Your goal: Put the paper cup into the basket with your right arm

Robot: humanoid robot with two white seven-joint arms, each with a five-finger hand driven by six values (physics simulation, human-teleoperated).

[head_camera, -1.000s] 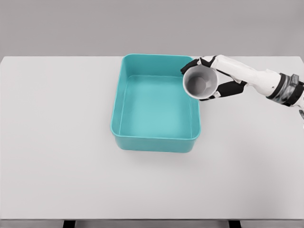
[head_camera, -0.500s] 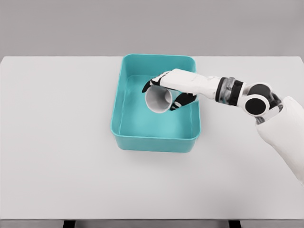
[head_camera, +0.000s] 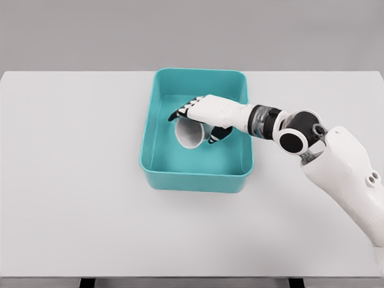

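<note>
Right hand (head_camera: 201, 114) curled around paper cup (head_camera: 189, 135), inside teal basket (head_camera: 195, 178), cup tipped on side, low over floor. Risk: release at this tilt lets cup roll, maybe fingers (head_camera: 177, 113) drag it on withdrawal.

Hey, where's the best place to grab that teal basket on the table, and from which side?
Grip the basket by its left rim, coming from the left and above. The rim forms a rolled lip all round, the left wall is clear, and the right robot hand with the paper cup fills the inside from the right.
</note>
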